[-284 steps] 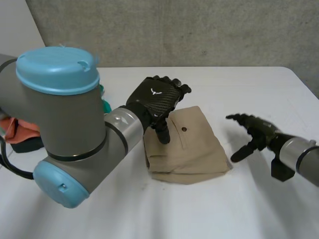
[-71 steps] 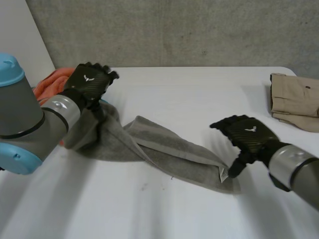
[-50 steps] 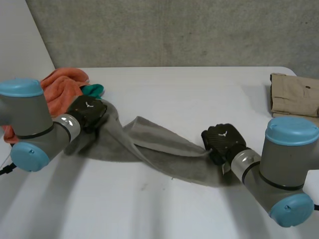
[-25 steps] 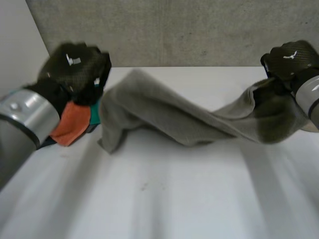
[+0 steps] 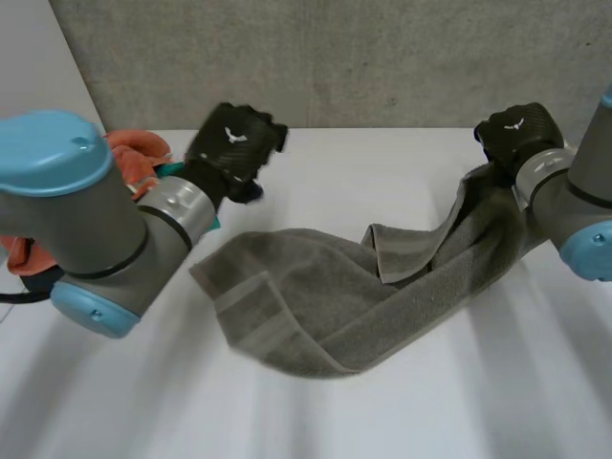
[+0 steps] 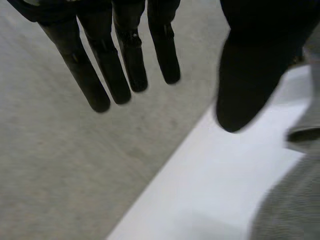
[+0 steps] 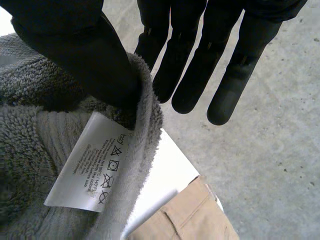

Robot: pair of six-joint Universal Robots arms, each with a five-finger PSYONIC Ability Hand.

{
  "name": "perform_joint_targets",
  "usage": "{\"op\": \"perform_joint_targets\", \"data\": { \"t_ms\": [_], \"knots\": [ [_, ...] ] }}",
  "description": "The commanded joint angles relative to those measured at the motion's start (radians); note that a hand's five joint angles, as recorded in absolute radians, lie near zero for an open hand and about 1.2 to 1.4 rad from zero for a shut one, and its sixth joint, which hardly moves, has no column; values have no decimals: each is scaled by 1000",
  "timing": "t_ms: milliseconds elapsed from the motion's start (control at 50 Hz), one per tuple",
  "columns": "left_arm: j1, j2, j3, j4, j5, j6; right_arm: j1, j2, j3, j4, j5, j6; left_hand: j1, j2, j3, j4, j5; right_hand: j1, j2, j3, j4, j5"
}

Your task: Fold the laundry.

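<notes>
head view: grey terry towel (image 5: 306,306) lies loosely bunched mid-way across the white surface (image 5: 382,411). its 2 o'clock end is lifted off the surface and hangs from the right hand (image 5: 516,134).

right wrist view: the thumb is pressed onto the towel's hem against straight fingers, so the hem is pinched between them. a white care label (image 7: 92,165) is sewn to the hem just under the thumb. tan folded garment (image 7: 185,217) lies on the surface past the towel's edge.

head view: left hand (image 5: 234,145) is raised at 10 o'clock from the towel, apart from it.

left wrist view: fingers straight, thumb spread wide, nothing held. a patch of the towel shows beyond the thumb tip.

orange crumpled cloth (image 5: 134,153) sits at the surface's 9 o'clock edge, beside the left arm.
</notes>
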Motion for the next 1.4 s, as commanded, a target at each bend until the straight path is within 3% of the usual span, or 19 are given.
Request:
{"op": "perform_joint_targets", "data": {
  "t_ms": [20, 140, 260, 420, 560, 640, 800, 880, 1120, 1280, 1300, 1320, 1340, 1400],
  "knots": [
    [-34, 46, -127, -244, -16, -13, 3, -33, 125, -8, 5, 0, -42, -69, -81, -73, -76, 304, 209, 201, 197, 216],
    [-49, 206, -328, -249, -24, -8, 0, -44, 203, -8, -13, -1, -203, -230, -242, -235, -237, 304, 209, 201, 197, 216],
    [-75, 271, -394, -238, -26, -5, -2, -45, 263, -10, -22, -1, -203, -231, -242, -235, -238, 304, 209, 201, 197, 216],
    [-75, 105, -351, -161, -95, 21, -8, -47, 332, -10, -33, 0, -151, -178, -189, -182, -185, 304, 209, 201, 197, 216],
    [-83, -41, -265, -152, -219, 147, -35, -50, 349, -10, -50, 0, -136, -163, -175, -167, -170, 304, 209, 201, 197, 216],
    [-83, -65, -233, -151, -247, 182, -45, -58, 343, -10, -51, 0, 28, 1, -11, -4, -6, 304, 209, 201, 197, 216],
    [-100, -74, -213, -146, -248, 179, -49, -58, 326, -11, -51, 0, 806, 778, 767, 774, 771, 304, 209, 201, 197, 216],
    [-130, -36, -225, -138, -251, 179, -48, -61, 310, -7, -51, -10, 806, 779, 767, 775, 772, 304, 209, 201, 197, 216],
    [-143, 356, -293, -149, -256, 99, -51, -142, 91, 122, -39, 3, 806, 779, 767, 775, 772, 304, 209, 201, 197, 216],
    [-146, 496, -311, -152, -248, 12, -83, 79, -182, 56, -36, 207, 806, 779, 767, 775, 772, 304, 209, 201, 197, 216],
    [-147, 496, -313, -152, -248, 4, -88, 111, -200, 39, -39, 238, 806, 779, 767, 775, 772, 212, 117, 109, 105, 124],
    [-149, 498, -316, -151, -248, -2, -91, 129, -208, 29, -41, 255, 806, 779, 767, 775, 772, -45, -140, -148, -152, -133],
    [-150, 498, -316, -151, -247, -6, -92, 171, -222, 13, -33, 282, 806, 779, 767, 775, 772, -902, -997, -1005, -1009, -990],
    [-146, 498, -308, -151, -247, -34, -94, 200, -227, 12, -28, 279, 806, 779, 767, 775, 772, -918, -1013, -1021, -1025, -1006]
  ]
}}
